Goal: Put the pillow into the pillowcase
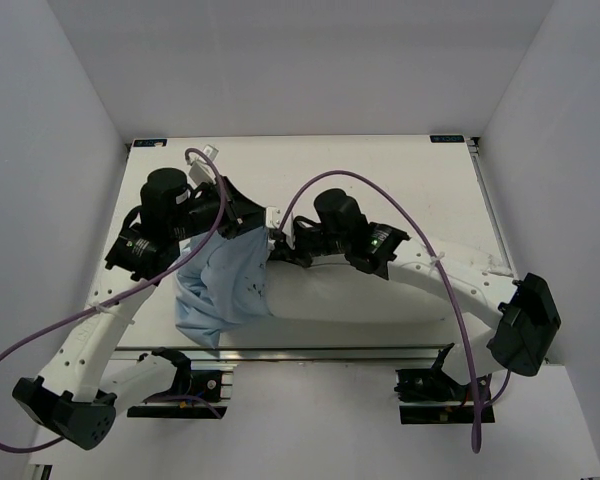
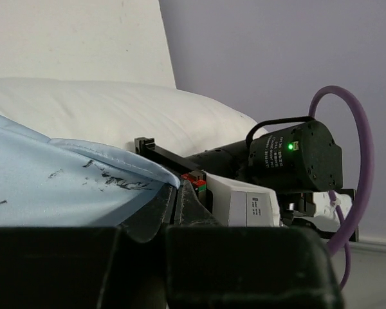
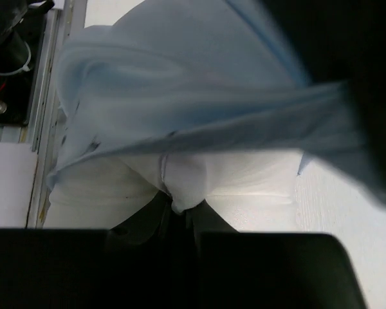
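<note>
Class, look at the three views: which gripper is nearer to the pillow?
Right. The right gripper pinches a fold of the pillow itself. The left gripper is shut on the pillowcase hem, with the pillow beyond it.

Overhead view looks down on the whole table; both wrist cameras sit close, sharing the pillowcase.

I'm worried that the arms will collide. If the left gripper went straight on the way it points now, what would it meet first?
Probably the right gripper, just ahead of the left gripper, which pinches the pillowcase hem; the pillow lies behind. Depth is unclear.
</note>
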